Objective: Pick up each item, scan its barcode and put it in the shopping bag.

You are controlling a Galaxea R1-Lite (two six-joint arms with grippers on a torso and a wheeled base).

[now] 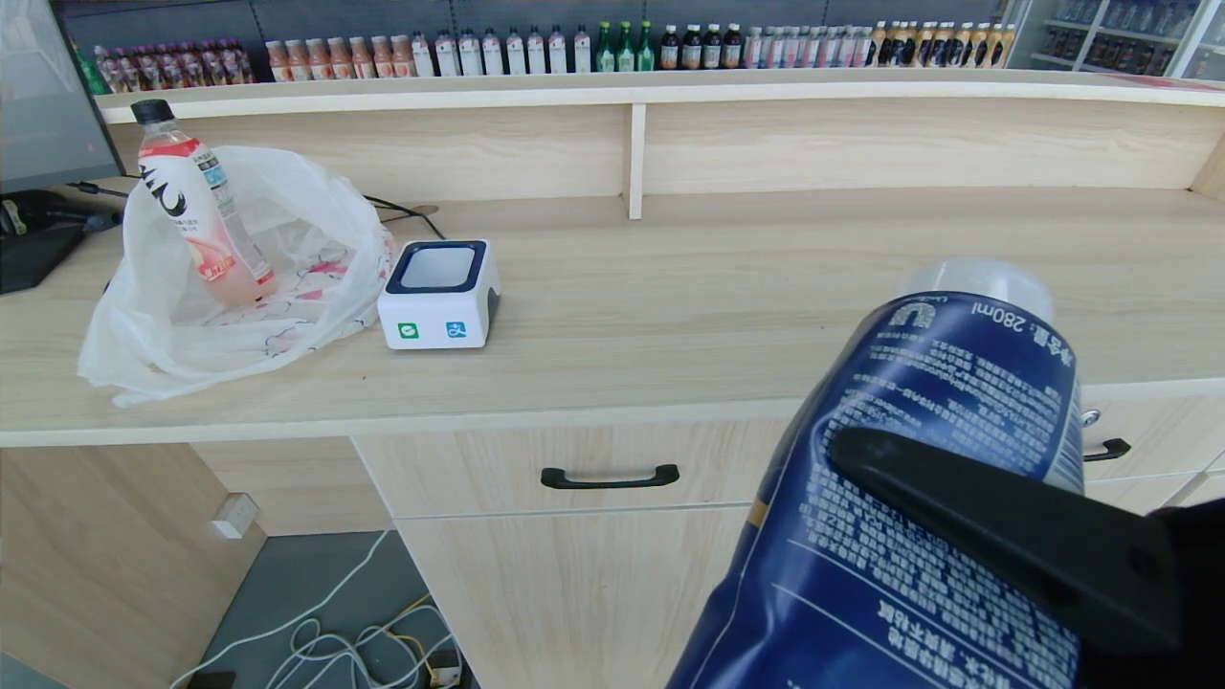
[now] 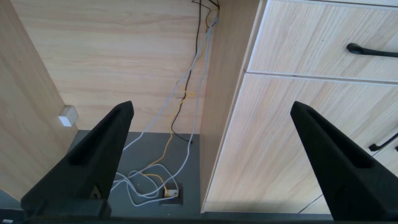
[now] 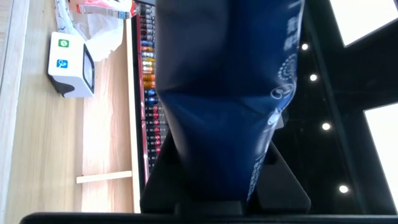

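The left gripper [image 2: 211, 155] hangs spread and empty low by the cabinet [image 2: 298, 124], likely kept clear; one bag [image 1: 124, 344] lies open on the counter [image 1: 718, 306] to take goods, one bottle [image 1: 196, 206] already leaning inside. Beside it sits one scanner [image 1: 439, 292], window up, and the right gripper [image 3: 217, 186] clamps one blue pouch [image 1: 909, 383], held high well right of it, apparently for scanning.
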